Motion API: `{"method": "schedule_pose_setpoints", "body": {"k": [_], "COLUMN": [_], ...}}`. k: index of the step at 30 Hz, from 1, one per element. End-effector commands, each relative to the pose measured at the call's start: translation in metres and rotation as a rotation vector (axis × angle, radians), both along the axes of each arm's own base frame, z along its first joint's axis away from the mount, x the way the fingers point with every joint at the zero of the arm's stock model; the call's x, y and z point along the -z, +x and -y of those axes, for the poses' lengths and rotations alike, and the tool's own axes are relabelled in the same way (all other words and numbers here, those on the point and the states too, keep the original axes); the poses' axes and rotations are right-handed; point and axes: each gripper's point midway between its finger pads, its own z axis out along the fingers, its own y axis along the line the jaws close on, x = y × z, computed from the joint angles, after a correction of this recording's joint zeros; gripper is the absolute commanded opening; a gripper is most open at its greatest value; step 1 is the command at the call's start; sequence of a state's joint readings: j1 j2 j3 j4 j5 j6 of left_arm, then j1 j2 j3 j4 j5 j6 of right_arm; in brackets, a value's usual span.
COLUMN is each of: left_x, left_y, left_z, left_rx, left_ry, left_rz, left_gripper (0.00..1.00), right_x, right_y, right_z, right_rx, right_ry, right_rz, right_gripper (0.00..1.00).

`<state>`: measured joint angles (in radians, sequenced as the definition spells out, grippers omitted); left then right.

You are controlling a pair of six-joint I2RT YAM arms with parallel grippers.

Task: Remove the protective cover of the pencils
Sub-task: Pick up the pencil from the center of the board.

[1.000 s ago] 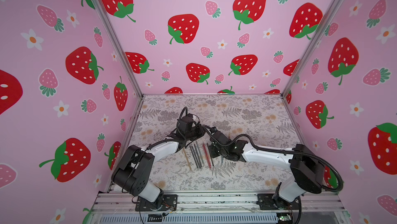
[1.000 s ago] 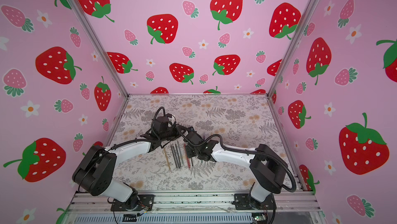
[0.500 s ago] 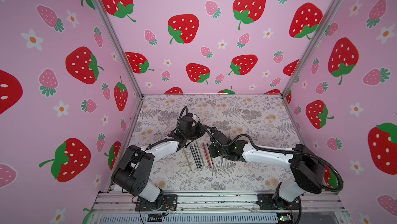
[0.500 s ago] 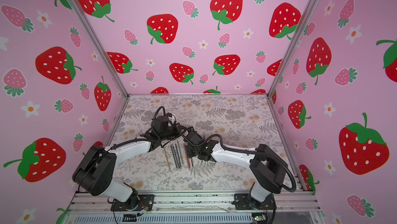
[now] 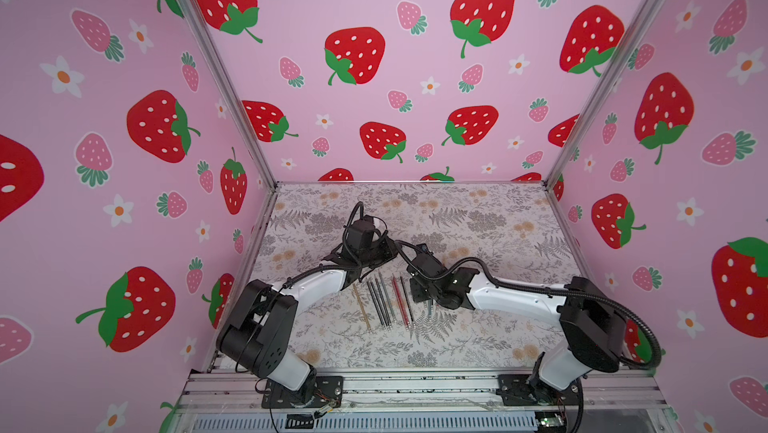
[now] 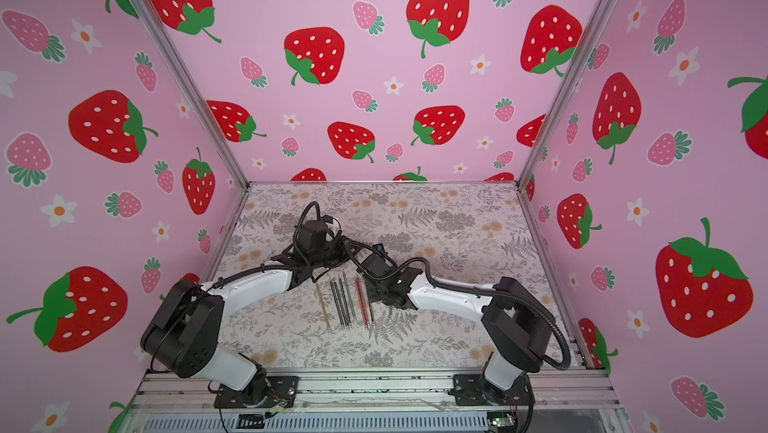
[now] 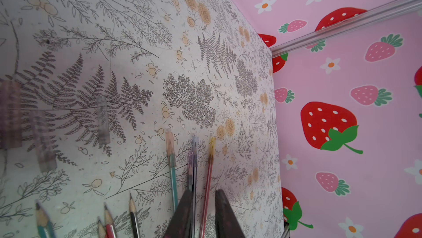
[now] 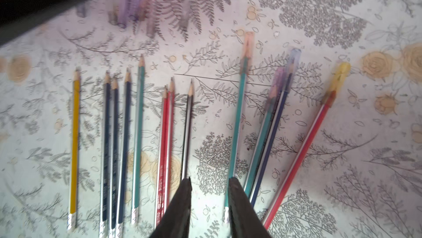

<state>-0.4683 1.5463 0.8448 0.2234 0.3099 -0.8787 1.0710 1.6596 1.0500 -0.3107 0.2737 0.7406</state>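
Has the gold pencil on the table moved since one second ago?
No. In a top view the gold pencil lies where it lay before, at the same place on the print of the table and at the same angle beside the black pencils.

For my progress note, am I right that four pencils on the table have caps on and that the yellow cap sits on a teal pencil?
Not quite: the yellow cap sits on a red pencil, not a teal one, as the right wrist view shows. The rest of your statement stands.
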Motion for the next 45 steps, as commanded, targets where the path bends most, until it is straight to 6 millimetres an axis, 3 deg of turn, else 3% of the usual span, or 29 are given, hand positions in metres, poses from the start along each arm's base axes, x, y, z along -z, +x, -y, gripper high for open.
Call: {"method": "schedule_pose_setpoints", "body": {"k": [1,7,14,22,35,45], "left_x": [-0.007,-0.015,-0.024,-0.027,-0.031,-0.032], "left_y": [0.006,0.003,-0.002,-0.006,-0.009,-0.009], "left_z": [-0.009,-0.032,-0.050,-0.056,-0.060,-0.063], "left_rx": [-0.035,-0.087,-0.120,-0.133,-0.140,-0.142], "left_ry": [0.038,0.052,0.052,0.040,0.028,0.021], "left_rz": [0.017,0.043,0.066,0.072,0.076,0.077], "left_gripper": [0.29,0.32,0.32,0.32,0.31,0.30], "right_x": [0.023,0.046,0.062,0.075,0.085,0.086], "right_y": [0.003,0.008,0.010,0.009,0.009,0.010], "right_z": [0.012,0.013,0.010,0.008,0.007,0.006], "right_rx": [0.060,0.075,0.073,0.073,0.074,0.072], "right_ry": [-0.087,-0.140,-0.179,-0.201,-0.202,-0.210], "right_rz": [-0.079,-0.152,-0.212,-0.262,-0.309,-0.319], "right_gripper": [0.29,0.34,0.34,0.32,0.17,0.16]}}
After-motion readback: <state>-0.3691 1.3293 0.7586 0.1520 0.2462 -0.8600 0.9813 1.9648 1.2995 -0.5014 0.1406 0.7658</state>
